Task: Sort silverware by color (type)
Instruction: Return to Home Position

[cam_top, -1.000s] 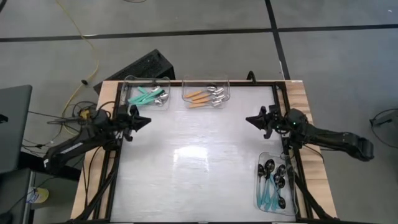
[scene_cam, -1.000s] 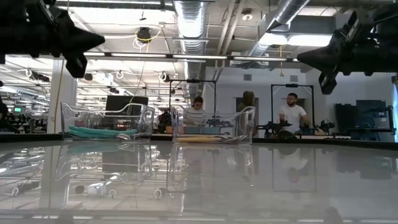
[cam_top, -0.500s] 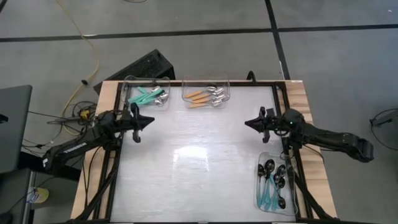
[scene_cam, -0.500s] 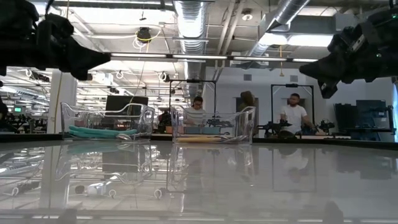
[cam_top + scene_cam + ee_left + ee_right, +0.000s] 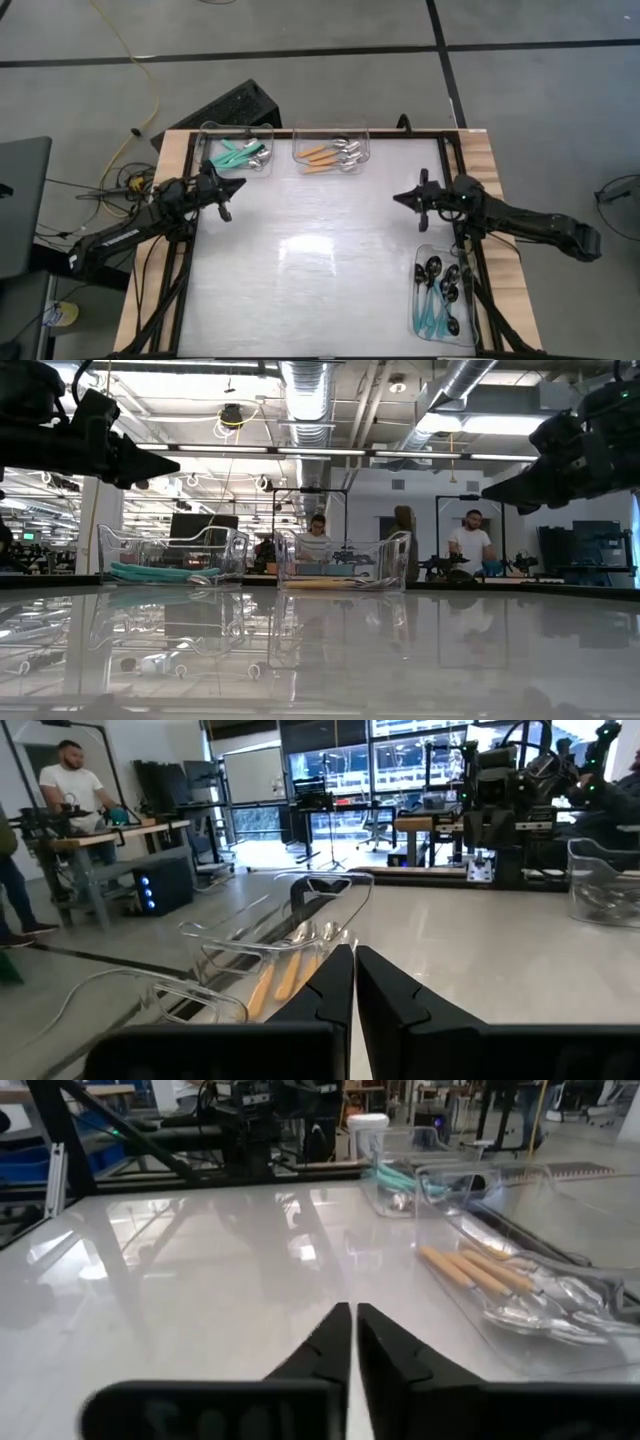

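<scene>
The left arm extends in from 9 o'clock, its left gripper (image 5: 238, 183) pointing toward 3 o'clock with fingers (image 5: 335, 984) pressed together. The right arm extends in from 3 o'clock, its right gripper (image 5: 398, 198) pointing toward 9 o'clock, fingers (image 5: 330, 1338) likewise closed. Both grippers hang raised and roughly level.

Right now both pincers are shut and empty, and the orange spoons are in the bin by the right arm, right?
No. The left pincer and right pincer are shut and empty, but the orange spoons lie in the middle bin at the far edge. The bin by the right arm holds black spoons. See the high view.
</scene>
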Controlling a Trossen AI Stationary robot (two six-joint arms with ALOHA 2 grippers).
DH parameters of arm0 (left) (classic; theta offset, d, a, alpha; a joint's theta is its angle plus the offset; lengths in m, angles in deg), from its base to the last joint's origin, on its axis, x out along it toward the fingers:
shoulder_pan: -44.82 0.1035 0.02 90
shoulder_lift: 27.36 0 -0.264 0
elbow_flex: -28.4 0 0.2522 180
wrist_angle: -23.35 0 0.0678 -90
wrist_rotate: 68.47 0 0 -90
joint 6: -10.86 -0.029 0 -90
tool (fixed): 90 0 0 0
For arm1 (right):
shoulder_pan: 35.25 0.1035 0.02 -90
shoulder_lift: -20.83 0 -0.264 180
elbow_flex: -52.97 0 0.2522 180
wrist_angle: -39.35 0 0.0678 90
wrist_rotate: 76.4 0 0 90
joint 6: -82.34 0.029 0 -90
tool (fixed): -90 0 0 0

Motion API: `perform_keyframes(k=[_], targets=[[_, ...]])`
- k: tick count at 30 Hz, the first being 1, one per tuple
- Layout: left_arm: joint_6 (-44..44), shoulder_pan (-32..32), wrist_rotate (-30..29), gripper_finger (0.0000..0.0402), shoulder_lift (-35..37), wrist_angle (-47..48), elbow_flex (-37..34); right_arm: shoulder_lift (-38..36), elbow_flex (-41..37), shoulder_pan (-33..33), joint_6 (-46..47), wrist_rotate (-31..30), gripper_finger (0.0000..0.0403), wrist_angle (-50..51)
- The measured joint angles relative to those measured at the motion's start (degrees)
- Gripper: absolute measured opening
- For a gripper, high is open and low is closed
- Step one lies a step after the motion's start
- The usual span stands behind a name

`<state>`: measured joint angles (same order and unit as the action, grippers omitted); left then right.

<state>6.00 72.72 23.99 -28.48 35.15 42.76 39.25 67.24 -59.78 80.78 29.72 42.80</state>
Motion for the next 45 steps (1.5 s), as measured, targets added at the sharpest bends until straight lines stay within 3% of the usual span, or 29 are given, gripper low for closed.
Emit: perform_keyframes(k=[7,45], targets=[[0.0,0.0,-0.2,0.0,0.0,0.1,0.0,0.0,0.0,0.0,0.0,0.0,0.0079,2.3],[0.1,0.0,-0.1,0.0,0.0,0.0,-0.1,0.0,0.0,0.0,0.1,-0.1,0.0082,5.8]])
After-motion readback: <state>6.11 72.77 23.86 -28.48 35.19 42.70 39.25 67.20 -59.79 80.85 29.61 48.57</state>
